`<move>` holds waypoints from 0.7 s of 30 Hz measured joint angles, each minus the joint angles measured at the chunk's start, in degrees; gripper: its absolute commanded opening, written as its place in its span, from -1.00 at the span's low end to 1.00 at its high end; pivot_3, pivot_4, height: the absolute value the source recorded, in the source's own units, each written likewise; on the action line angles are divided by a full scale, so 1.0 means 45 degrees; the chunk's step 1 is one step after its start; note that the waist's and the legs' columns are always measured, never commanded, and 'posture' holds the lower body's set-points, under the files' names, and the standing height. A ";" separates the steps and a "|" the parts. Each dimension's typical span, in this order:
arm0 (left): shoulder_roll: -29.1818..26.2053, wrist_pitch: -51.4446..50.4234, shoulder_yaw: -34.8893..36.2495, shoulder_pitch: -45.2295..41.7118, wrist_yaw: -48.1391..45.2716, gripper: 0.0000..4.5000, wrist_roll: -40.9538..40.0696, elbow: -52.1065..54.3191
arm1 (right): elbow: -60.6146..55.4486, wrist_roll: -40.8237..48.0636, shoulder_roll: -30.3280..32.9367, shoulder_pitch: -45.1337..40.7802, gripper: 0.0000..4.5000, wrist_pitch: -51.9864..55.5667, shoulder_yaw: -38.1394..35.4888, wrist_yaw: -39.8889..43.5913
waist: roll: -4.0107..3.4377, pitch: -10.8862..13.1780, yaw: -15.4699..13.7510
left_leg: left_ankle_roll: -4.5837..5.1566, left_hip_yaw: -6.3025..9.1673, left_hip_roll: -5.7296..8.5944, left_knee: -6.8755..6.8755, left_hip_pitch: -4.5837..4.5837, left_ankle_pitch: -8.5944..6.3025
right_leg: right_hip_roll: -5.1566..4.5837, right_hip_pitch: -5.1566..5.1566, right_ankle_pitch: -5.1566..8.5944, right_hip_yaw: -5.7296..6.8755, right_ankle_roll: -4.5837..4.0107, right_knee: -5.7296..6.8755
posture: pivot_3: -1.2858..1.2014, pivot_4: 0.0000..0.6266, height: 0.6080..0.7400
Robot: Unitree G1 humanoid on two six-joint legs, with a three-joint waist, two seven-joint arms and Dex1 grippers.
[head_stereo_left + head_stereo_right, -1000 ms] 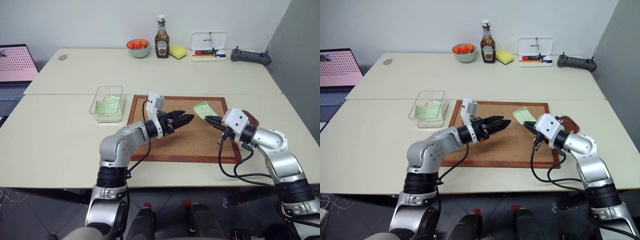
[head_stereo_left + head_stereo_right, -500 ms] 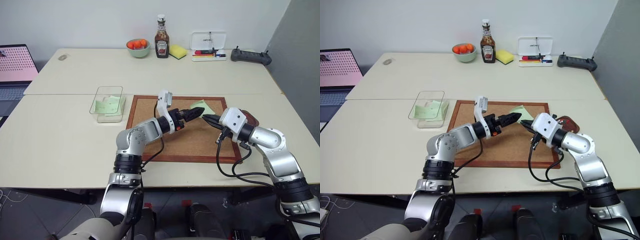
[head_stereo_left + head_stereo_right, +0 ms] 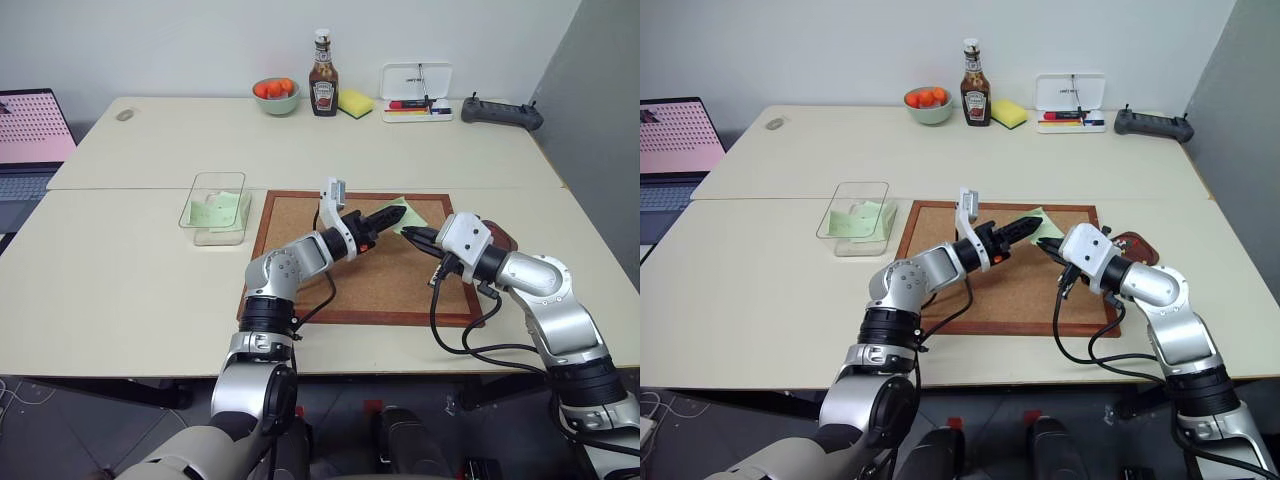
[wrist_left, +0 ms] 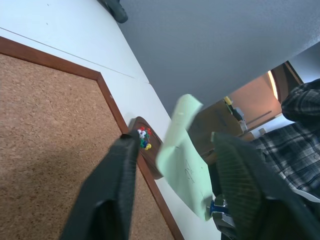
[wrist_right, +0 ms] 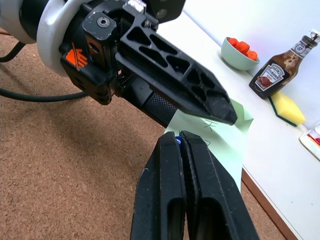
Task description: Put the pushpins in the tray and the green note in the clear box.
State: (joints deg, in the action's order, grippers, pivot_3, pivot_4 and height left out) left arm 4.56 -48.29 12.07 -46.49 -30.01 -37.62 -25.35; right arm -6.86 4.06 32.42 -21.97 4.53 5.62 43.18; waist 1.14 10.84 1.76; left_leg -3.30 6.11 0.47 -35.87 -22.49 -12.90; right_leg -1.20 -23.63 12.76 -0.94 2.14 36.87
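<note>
You are pinching a blue pushpin point(image 5: 178, 141) in your clenched right hand point(image 3: 415, 237) over the corkboard point(image 3: 330, 275); your left hand point(image 3: 392, 216) is half open around the lifted green note point(image 4: 182, 160). I judge closing comes next, then carrying it to the clear box point(image 3: 200, 214) on the bench point(image 3: 120, 260)

1. A cork board point(image 3: 330, 262) lies on the cream table point(image 3: 130, 270)
2. The left gripper point(image 3: 392, 216) reaches across the board to the green note point(image 3: 412, 214) at its far right corner
3. The right gripper point(image 3: 414, 236), fingers together, points at the note from the right, just beside the left gripper
4. The tray point(image 3: 503, 240) peeks out behind the right wrist
5. The clear box point(image 3: 217, 208), with green slips inside, sits just left of the board
6. A bowl point(image 3: 276, 97), ketchup bottle point(image 3: 323, 77), sponge point(image 3: 355, 102) and white case point(image 3: 417, 93) line the far edge
</note>
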 measured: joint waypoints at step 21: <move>0.0007 0.0572 -0.0171 0.0669 -0.0138 -0.98 0.0009 0.0568 | -0.0470 0.0704 -0.0685 0.0057 -1.00 0.0932 -0.0259 -0.0699 | -0.0001 0.0000 0.0000 | -0.0001 0.0000 -0.0001 -0.0003 0.0002 0.0001 | -0.0001 0.0000 -0.0001 -0.0004 0.0000 0.0005 | 0.03 -0.52 1.00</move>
State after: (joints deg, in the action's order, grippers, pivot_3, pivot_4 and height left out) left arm 4.60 -45.72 11.30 -43.48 -30.63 -37.58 -22.79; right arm -8.97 7.22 29.33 -21.72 8.73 4.45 40.04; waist 1.14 10.84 1.76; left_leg -3.31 6.11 0.46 -35.88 -22.48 -12.90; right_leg -1.20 -23.63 12.75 -0.96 2.14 36.89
